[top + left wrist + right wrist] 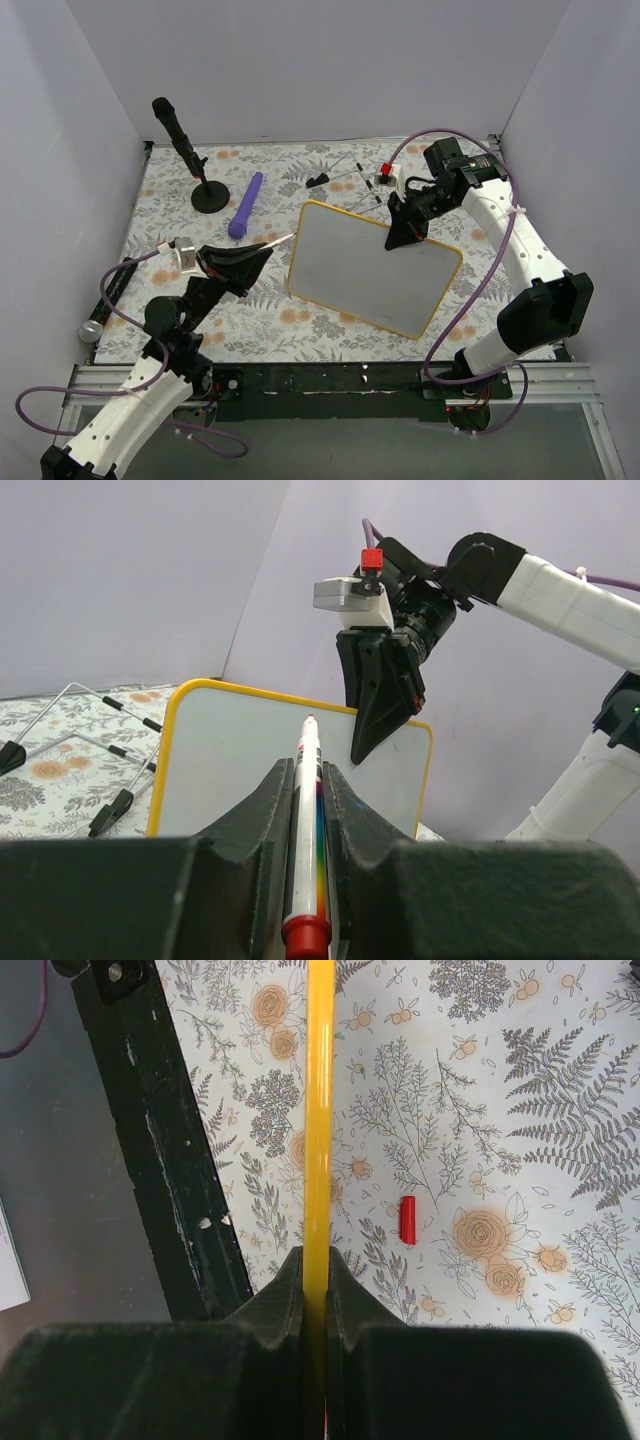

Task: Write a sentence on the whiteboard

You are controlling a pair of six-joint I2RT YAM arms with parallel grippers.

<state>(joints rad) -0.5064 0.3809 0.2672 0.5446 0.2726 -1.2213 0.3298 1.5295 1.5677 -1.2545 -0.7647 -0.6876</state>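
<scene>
We see the whiteboard, a smooth white panel with thin yellow rim and rounded corners, in the middle of the floral bench, its long axis running from far left to near right. The right jaws pinch its far rim, fully closed on it; the left jaws grip a slim white marker, tip pointing at the board's face.

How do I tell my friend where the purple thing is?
Find the white board with the yellow rim in the middle of the flowery table. Left of its far corner lies a thick purple stick, beside a black stand with a round base. The stand points up; the purple stick lies flat.
</scene>
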